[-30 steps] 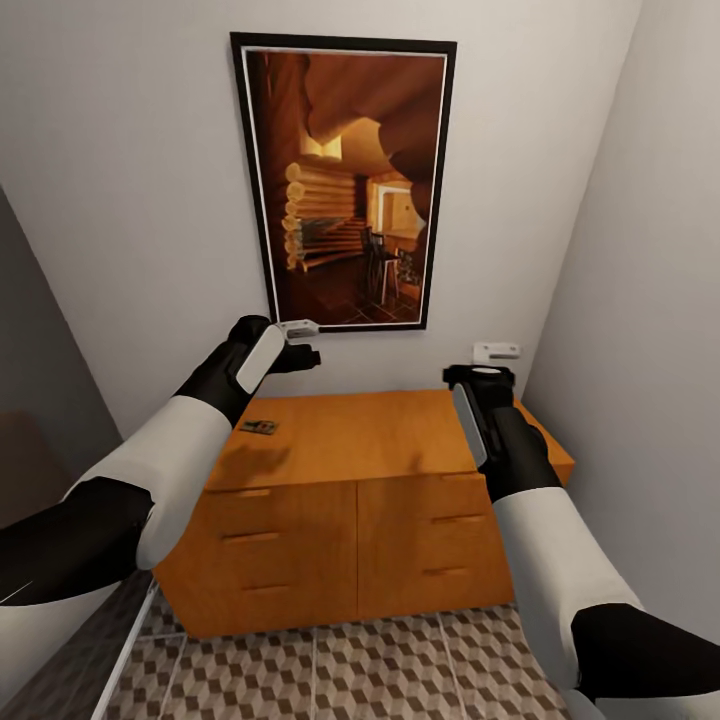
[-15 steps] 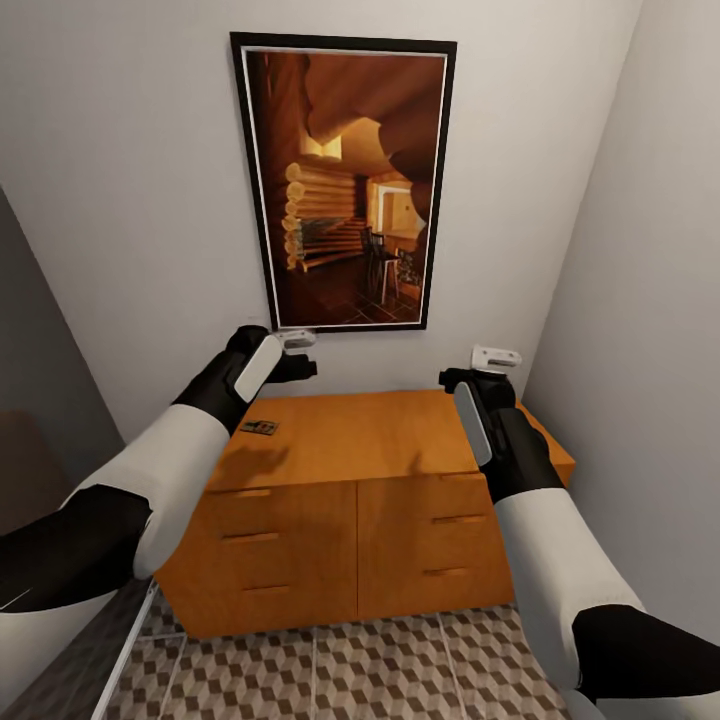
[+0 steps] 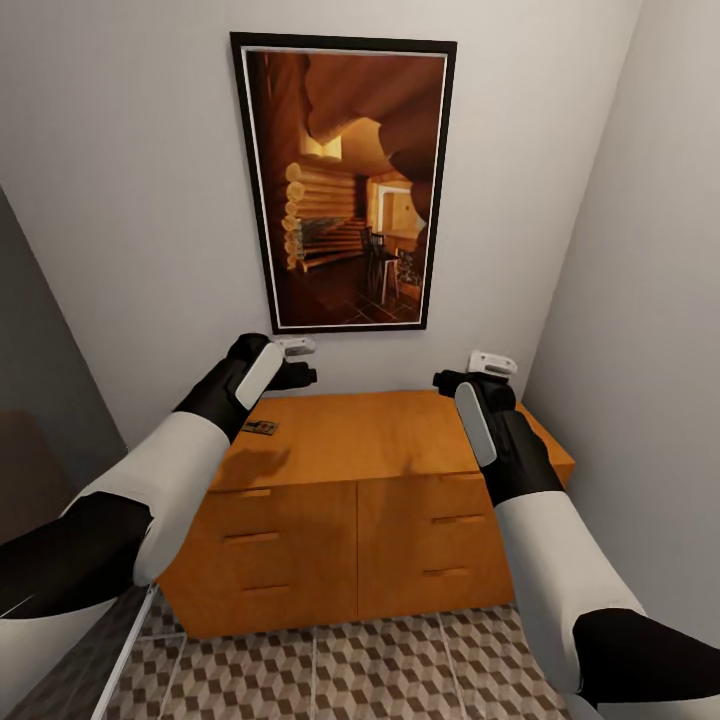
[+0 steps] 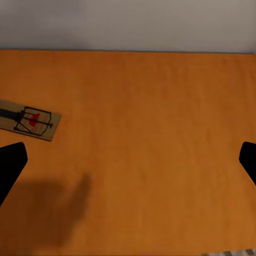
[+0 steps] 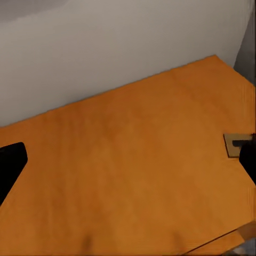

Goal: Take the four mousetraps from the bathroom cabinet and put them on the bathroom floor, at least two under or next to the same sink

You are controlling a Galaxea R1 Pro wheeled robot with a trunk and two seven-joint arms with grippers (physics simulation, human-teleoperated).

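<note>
The orange-brown cabinet (image 3: 350, 440) stands against the back wall below me. One mousetrap (image 3: 259, 427) lies near its top's left edge; the left wrist view shows it (image 4: 29, 120) as a tan slab with dark wire and a red spot. My left gripper (image 3: 298, 374) hovers open above and just right of it, fingertips (image 4: 10, 162) wide apart. My right gripper (image 3: 452, 380) hangs open over the cabinet's right part. In the right wrist view the corner of another mousetrap (image 5: 233, 144) peeks out beside a fingertip (image 5: 12, 160). The cube-patterned bathroom floor (image 3: 350, 670) lies in front.
A large framed picture (image 3: 345, 185) hangs on the wall above the cabinet. A grey wall (image 3: 640, 330) closes in on the right, and a dark grey panel (image 3: 40, 400) with a white edge (image 3: 130, 640) stands on the left. The cabinet drawers (image 3: 270, 535) are shut.
Both grippers have sunk a little toward the cabinet top. The mousetrap has not moved.
</note>
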